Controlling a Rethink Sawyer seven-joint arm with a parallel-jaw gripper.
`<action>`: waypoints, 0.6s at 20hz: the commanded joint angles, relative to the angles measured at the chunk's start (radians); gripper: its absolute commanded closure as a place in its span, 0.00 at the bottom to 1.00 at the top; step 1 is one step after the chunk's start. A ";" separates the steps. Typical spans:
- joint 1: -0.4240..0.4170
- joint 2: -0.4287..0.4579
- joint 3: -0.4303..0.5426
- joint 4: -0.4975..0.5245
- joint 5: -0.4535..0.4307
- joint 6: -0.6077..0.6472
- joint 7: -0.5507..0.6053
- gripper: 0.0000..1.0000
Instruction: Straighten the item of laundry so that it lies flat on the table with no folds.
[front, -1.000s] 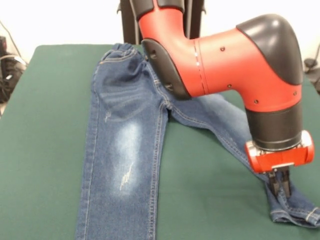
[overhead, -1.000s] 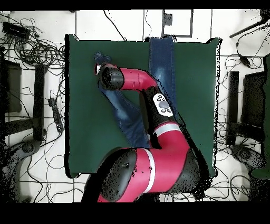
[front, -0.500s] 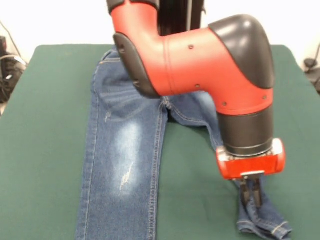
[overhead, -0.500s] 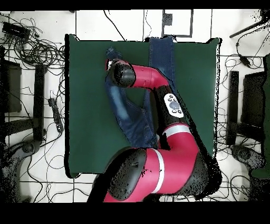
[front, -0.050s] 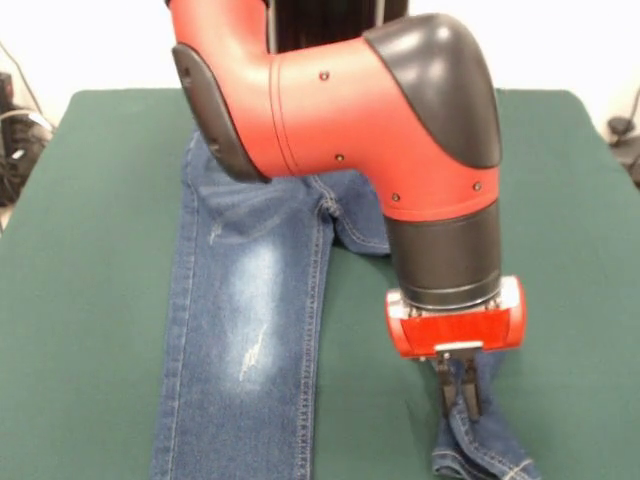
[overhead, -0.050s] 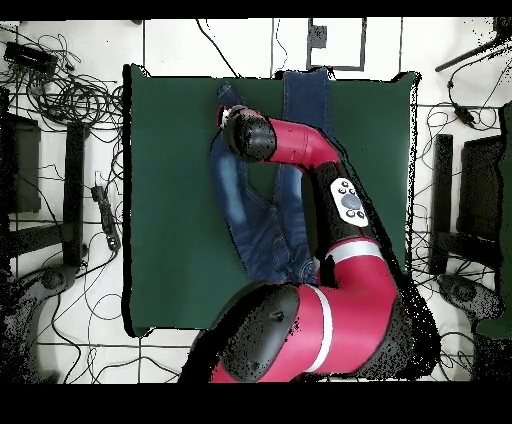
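The blue denim jeans (front, -0.050s: 250, 300) lie on the dark green table (front, -0.050s: 90, 250). One leg runs straight toward the near edge and shows a faded thigh patch. The other leg is bunched at its hem (front, -0.050s: 480, 462), and the red and black arm covers its upper part. My gripper (front, -0.050s: 460, 398) points down at a slant and is shut on that leg just above the hem. In the overhead view the jeans (overhead, -0.050s: 232, 190) spread from the waist in two legs. The arm's black wrist cap covers the gripper there, and the held hem (overhead, -0.050s: 226, 96) peeks out beyond it on the table (overhead, -0.050s: 170, 200).
The straight leg overhangs the table's edge (overhead, -0.050s: 305, 72) in the overhead view. Cables (overhead, -0.050s: 60, 90) and dark stands (overhead, -0.050s: 462, 200) lie on the floor around the table. Green cloth shows on both sides of the jeans.
My gripper has dragged the held leg sideways, leftward in the front view, toward the straight leg. The gap between the two legs has narrowed. The straight leg has not moved.
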 joint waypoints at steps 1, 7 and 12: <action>0.029 -0.042 0.078 0.157 0.094 0.031 0.198 1.00; 0.026 -0.074 0.117 0.227 0.176 0.018 0.212 1.00; 0.004 -0.116 0.151 0.288 0.211 0.020 0.174 1.00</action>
